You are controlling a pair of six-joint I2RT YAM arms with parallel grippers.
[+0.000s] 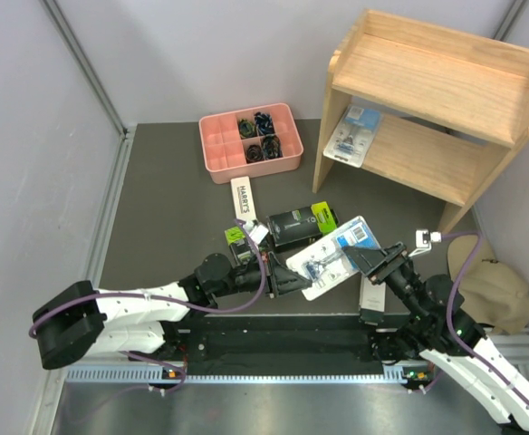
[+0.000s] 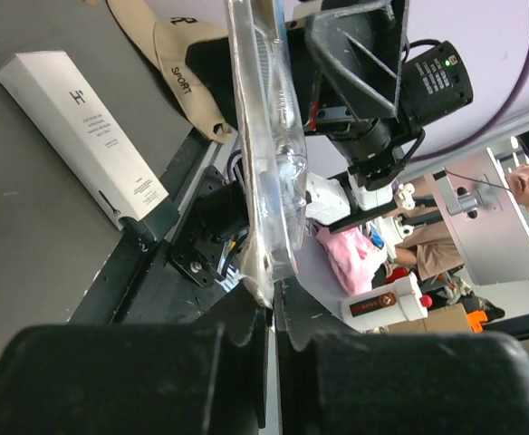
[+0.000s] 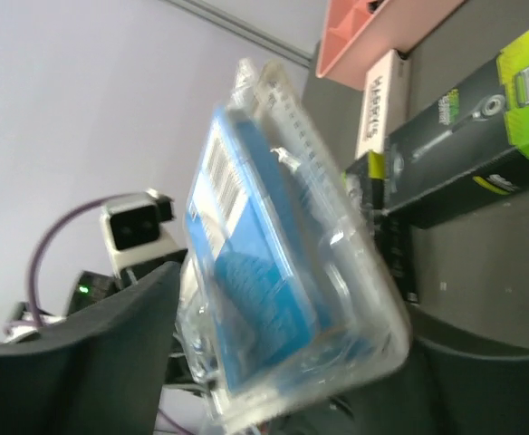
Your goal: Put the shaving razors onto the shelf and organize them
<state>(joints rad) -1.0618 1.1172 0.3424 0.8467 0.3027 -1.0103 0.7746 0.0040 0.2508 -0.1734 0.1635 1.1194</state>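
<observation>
Top external shows one blister pack (image 1: pixel 355 136) on the shelf's (image 1: pixel 446 77) lower tier. Short of the shelf, a second pack (image 1: pixel 335 254) is pinched at one end by left jaws as right jaws let go of the other. Two black boxes (image 1: pixel 299 225) and two white boxes (image 1: pixel 245 198) lie on the desk (image 1: pixel 156 217). Left of the shelf, a tray (image 1: pixel 217 149) holds dark bits (image 1: pixel 263 122) in some compartments. A cap (image 1: pixel 500 290) lies near its right foot.

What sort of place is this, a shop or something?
Probably a robotics test lab, not a shop: a left arm and right arm bolted to a walled-in table, the left gripping one blister pack as the right lets go, with a wooden shelf as a prop.
</observation>
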